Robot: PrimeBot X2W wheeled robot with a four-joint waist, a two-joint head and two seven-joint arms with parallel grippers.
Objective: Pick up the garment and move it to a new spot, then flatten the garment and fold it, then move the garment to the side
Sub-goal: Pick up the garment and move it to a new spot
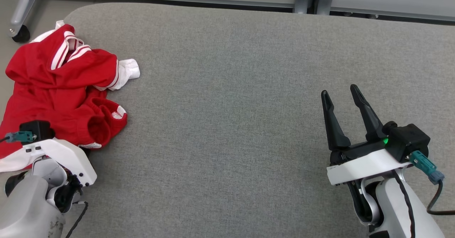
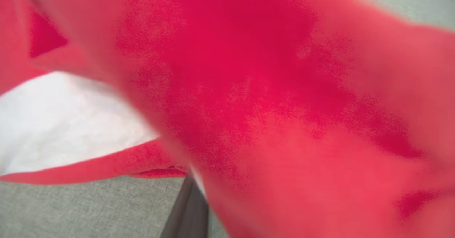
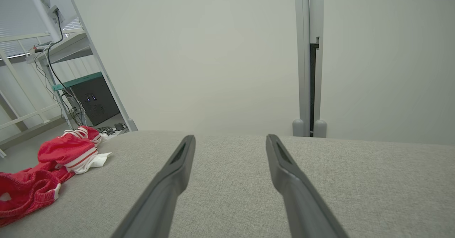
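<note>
The left gripper (image 1: pixel 42 138) is buried nose-first in the near end of the garment (image 1: pixel 53 85). From here I cannot tell whether its jaws have closed on cloth. Its own camera is smothered in blurred red, with one dark finger (image 2: pixel 186 209) poking up beneath the fabric and a white panel off to one side. The garment is a red piece with white stripes, bunched in a loose heap at the left edge of the table (image 1: pixel 231 106), and a white cuff (image 1: pixel 128 70) sticks out to the right at the far end.

This looks like the pick-up, the very start of the job. To do it well, I'd want the jaws to pinch a proper fold, not just the top layer. Then lift straight up until the whole heap hangs free before swinging right. Dragging it sideways too soon would likely snag the trailing end on the table's edge or roll the bundle tighter.

The middle of the table makes an obvious landing spot. The right gripper (image 1: pixel 339 90) sits well apart at the near right, jaws spread and holding nothing, well placed to take a second edge for the flattening.
</note>
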